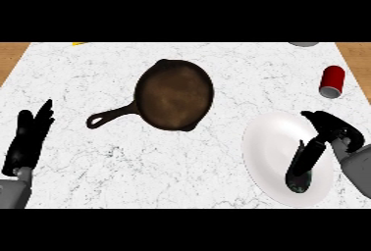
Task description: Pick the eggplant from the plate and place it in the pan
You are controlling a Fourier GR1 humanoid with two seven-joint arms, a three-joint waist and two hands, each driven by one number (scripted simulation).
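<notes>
My right hand (334,128) hangs over the right rim of the white plate (264,147), where the dark eggplant (304,164) lies tilted, stem end toward the fingers. I cannot tell whether those fingers have closed on it. The risk I see: a pinch at the narrow stem could let the long body swing or slide off before it reaches the empty cast-iron pan (174,95), well apart to the left. My left hand (27,142) rests open, fingers up, at the left edge. A red can (332,81) lies beyond the plate.
</notes>
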